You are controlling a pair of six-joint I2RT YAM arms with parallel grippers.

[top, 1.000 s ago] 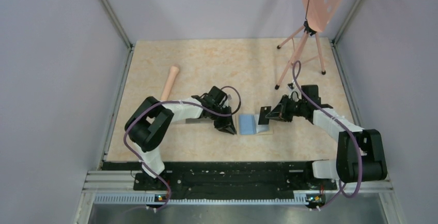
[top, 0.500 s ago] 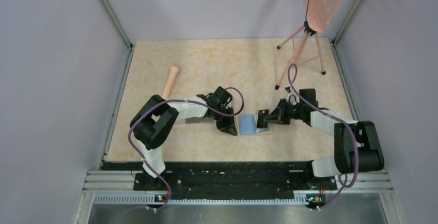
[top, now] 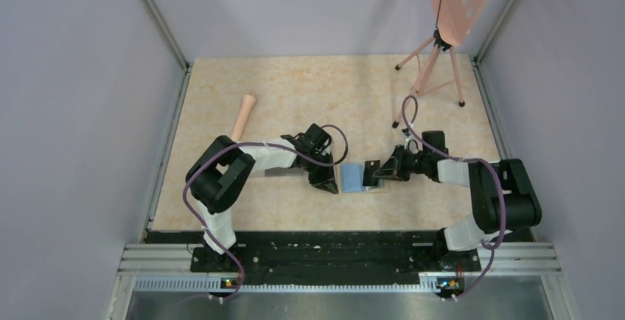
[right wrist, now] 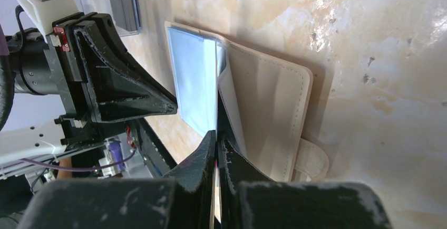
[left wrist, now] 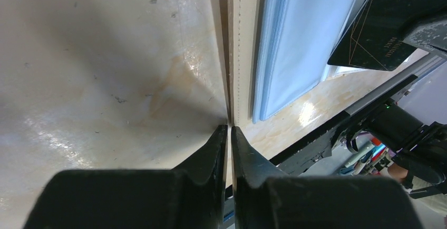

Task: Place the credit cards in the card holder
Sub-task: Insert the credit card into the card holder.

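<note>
The card holder (top: pixel 354 178) lies open near the table's middle, grey-blue sleeves up and its tan cover (right wrist: pixel 269 97) spread flat. My left gripper (left wrist: pixel 230 129) has its jaws almost together at the holder's tan left edge (left wrist: pixel 242 55), which runs into the slit between them. My right gripper (right wrist: pixel 217 134) is shut on a black credit card (left wrist: pixel 385 28). The card (right wrist: pixel 217 110) stands edge-on with its front edge among the holder's sleeves. In the top view this card (top: pixel 372 167) hangs over the holder's right half.
A wooden-handled tool (top: pixel 242 116) lies at the back left. A peach tripod stand (top: pixel 435 77) occupies the back right corner. A clear flat box (top: pixel 284 173) sits under the left arm. The table's front rail (top: pixel 317 250) runs just behind the arm bases.
The right gripper has carried the black card leftward, onto the open holder. The left jaws have narrowed at the holder's left edge.
</note>
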